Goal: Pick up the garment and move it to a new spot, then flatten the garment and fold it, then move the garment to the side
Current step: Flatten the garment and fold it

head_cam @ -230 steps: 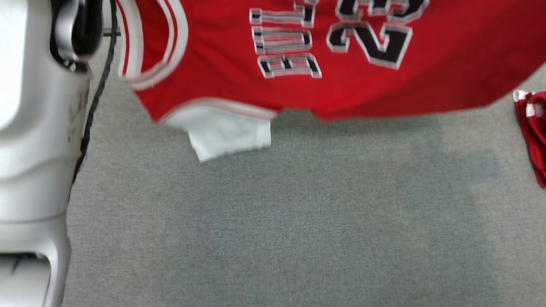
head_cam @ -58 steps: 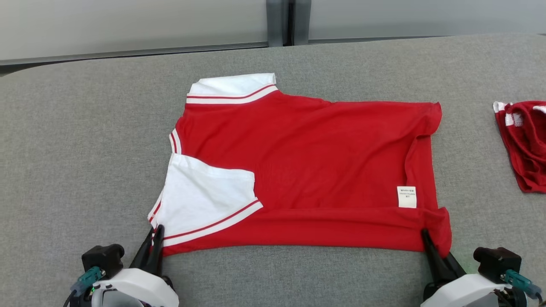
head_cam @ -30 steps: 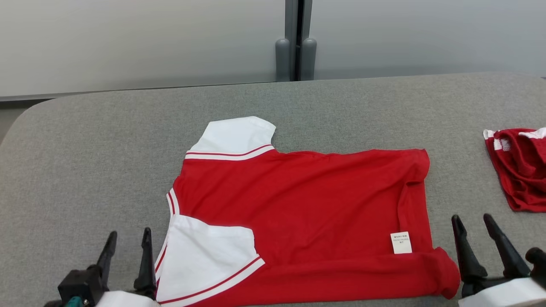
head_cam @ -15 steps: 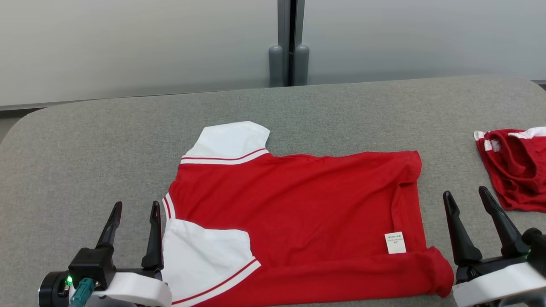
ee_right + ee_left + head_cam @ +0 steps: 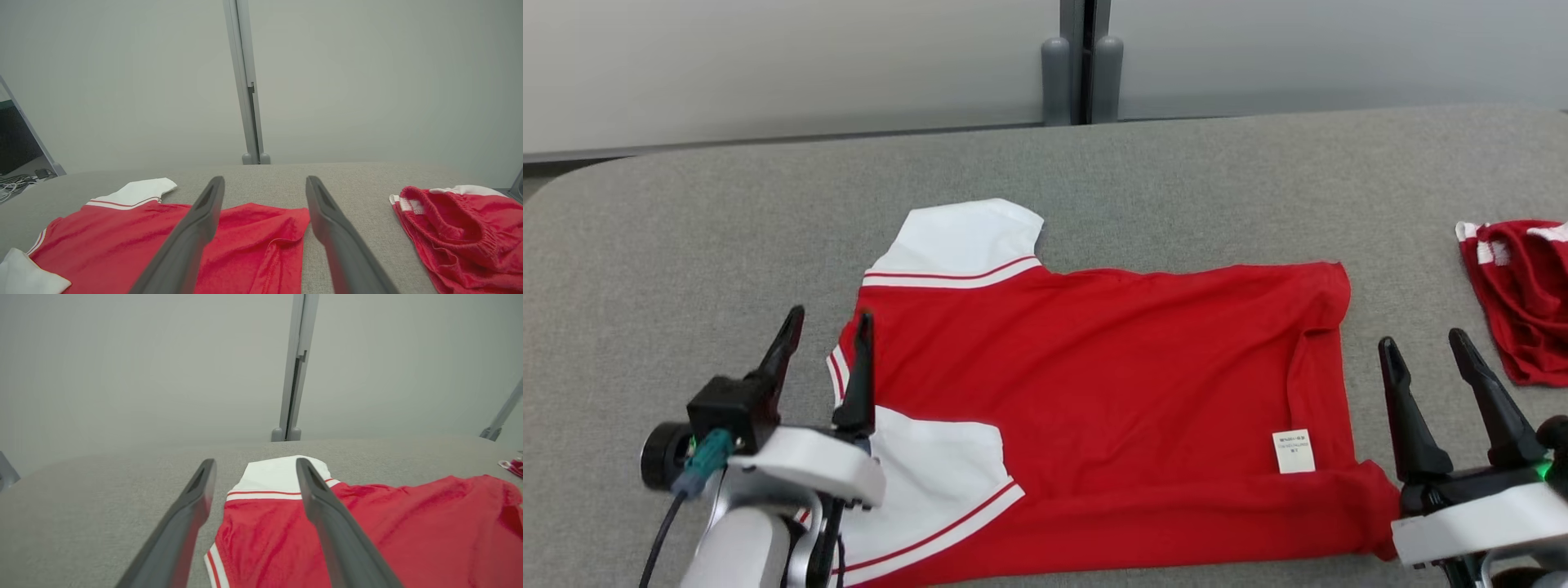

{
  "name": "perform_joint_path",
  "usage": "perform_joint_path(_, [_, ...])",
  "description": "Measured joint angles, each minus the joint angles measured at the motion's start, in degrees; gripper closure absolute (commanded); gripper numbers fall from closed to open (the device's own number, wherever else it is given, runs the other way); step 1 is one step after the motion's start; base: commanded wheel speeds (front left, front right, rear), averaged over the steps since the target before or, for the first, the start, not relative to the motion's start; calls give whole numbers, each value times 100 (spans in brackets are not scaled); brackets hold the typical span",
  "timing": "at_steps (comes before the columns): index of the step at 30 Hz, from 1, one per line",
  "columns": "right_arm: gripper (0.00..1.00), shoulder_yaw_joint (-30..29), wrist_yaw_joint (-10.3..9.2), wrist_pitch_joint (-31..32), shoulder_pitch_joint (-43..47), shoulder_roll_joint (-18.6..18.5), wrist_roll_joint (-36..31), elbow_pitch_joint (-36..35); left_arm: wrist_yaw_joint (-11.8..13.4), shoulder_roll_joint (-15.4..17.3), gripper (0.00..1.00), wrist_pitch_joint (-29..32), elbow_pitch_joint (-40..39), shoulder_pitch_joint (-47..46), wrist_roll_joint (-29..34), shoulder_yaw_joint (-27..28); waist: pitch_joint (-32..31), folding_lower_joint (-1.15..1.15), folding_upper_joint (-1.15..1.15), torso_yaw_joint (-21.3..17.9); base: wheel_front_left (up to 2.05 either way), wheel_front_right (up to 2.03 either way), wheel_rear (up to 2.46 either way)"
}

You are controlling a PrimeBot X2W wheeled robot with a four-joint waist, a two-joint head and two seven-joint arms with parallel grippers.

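The garment (image 5: 1111, 392) is a red shirt with white sleeves, lying folded on the grey table, collar end to the left and a small white label near its right hem. It also shows in the left wrist view (image 5: 367, 535) and the right wrist view (image 5: 122, 241). My left gripper (image 5: 825, 327) hovers open over the shirt's left edge, one finger above the red cloth, nothing between the fingers. My right gripper (image 5: 1425, 347) stands open just right of the shirt's right hem, above bare table, holding nothing.
A second red garment (image 5: 1523, 294) with a white-trimmed waistband lies crumpled at the table's (image 5: 686, 245) right edge, close to my right gripper. A pale wall with a grey post (image 5: 1082, 65) rises behind the table's far edge.
My left gripper has moved down and sideways, over the shirt's left edge. The right gripper has opened and is now beside the right hem. The camera has shifted slightly.
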Motion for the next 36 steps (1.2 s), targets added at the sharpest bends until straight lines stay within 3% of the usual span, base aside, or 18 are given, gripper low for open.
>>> perform_joint_path(6, [0, 105, 0, -19, -438, 9, 4, -63, -375, -183, 0, 378, 889, -1620, -109, -201, 596, 0, 0, -92, 0, 0, 0])
perform_joint_path(12, [0, 318, 0, -179, -921, 8, 49, 86, -701, -248, 0, 705, 2254, -3043, -250, -277, 1216, 0, 0, -353, 0, 0, 0])
perform_joint_path(18, [0, 463, 0, -331, -1217, 27, 140, 336, -832, -175, 0, 886, 3664, -4139, -190, -361, 1683, 0, 0, -688, 0, 0, 0])
perform_joint_path(24, [0, 461, 0, -411, -1317, 59, 192, 548, -769, -94, 0, 1223, 4864, -4732, -187, -350, 1907, 0, 0, -920, 0, 0, 0])
perform_joint_path(25, [0, 449, 0, -423, -1339, 60, 208, 581, -764, -97, 55, 1226, 4981, -4831, -193, -347, 1916, 0, 0, -932, 0, 0, 0])
perform_joint_path(26, [0, 420, 0, -424, -1367, 49, 220, 623, -766, -113, 100, 1225, 5085, -4902, -199, -350, 1916, 0, 0, -927, 0, 0, 0])
perform_joint_path(36, [0, 163, 0, -355, -2131, -316, 517, 1081, -869, -253, 100, 439, 5557, -5204, -181, -492, 1967, 0, 0, -704, 0, 0, 0])
